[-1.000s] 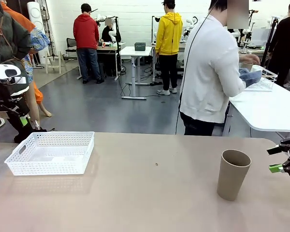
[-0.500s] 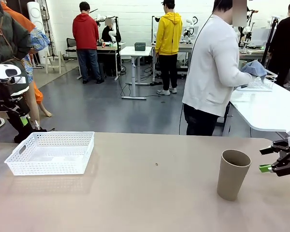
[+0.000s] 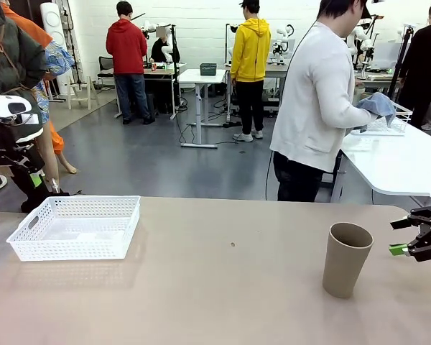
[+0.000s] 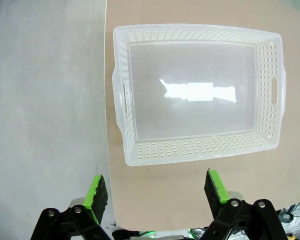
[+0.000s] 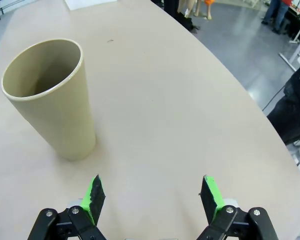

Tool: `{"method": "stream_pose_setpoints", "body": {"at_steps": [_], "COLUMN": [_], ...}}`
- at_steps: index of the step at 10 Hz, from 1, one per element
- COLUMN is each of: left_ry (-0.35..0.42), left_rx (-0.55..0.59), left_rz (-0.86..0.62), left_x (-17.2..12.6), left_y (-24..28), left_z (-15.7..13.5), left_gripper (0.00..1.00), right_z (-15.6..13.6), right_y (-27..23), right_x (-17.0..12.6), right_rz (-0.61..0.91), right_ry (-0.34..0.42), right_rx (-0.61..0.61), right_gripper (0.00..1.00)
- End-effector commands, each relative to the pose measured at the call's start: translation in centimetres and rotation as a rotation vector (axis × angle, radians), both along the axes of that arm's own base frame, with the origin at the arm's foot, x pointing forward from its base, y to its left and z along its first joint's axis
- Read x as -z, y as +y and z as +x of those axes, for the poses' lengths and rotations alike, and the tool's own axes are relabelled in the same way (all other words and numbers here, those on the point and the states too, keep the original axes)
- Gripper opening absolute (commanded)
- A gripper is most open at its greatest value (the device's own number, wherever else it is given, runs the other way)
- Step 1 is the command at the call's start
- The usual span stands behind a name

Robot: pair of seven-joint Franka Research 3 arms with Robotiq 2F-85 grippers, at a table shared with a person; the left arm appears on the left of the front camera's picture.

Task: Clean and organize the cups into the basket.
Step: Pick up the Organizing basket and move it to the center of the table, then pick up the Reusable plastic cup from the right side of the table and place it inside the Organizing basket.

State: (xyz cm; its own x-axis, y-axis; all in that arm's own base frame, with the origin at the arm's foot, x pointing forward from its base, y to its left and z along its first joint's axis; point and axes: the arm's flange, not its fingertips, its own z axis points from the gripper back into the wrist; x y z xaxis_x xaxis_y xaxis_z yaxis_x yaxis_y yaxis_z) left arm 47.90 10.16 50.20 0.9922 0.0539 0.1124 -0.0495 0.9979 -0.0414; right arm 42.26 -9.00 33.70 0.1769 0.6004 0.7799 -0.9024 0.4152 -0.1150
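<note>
Beige tabletop (image 3: 230, 287) runs wide across the room's near side. On its left part sits a shallow white plastic lattice basket (image 3: 72, 248). Well apart from it, toward the right, one tall tan matte tumbler (image 3: 347, 259) stands upright. Near the tumbler's right side the right gripper (image 3: 396, 237) holds its green-padded fingers spread, gripping nothing. The left gripper (image 4: 155, 189) hangs above the basket, fingers likewise spread.

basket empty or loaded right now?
Empty. The basket shows a bare white floor with only light glare; the tan cup stands upright on the table, outside it.
</note>
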Motion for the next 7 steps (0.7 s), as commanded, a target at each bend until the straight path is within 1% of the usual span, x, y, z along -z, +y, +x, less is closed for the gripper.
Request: {"method": "stream_pose_setpoints", "body": {"at_steps": [1, 3, 4, 5, 7], "left_ry": [0.001, 0.0, 0.01, -0.002, -0.028], "left_rx": [-0.017, 0.0, 0.036, 0.031, 0.052], "left_rz": [0.011, 0.0, -0.004, -0.001, -0.002], "left_x": [-0.1, 0.0, 0.3, 0.6, 0.7], "left_y": [-0.2, 0.0, 0.4, 0.5, 0.6], "left_z": [0.1, 0.0, 0.2, 0.2, -0.1], "left_gripper": [1.0, 1.0, 1.0, 1.0, 1.0], "right_z": [0.0, 0.0, 0.5, 0.9, 1.2], "right_y": [-0.1, 0.0, 0.3, 0.6, 0.8], "right_x": [-0.2, 0.0, 0.7, 1.5, 2.5], "right_rz": [0.002, 0.0, -0.002, -0.002, 0.015], "right_ry": [-0.002, 0.0, 0.007, 0.01, 0.0], "right_rx": [0.0, 0.0, -0.147, -0.244, -0.335], "right_gripper": [1.0, 1.0, 1.0, 1.0, 1.0]}}
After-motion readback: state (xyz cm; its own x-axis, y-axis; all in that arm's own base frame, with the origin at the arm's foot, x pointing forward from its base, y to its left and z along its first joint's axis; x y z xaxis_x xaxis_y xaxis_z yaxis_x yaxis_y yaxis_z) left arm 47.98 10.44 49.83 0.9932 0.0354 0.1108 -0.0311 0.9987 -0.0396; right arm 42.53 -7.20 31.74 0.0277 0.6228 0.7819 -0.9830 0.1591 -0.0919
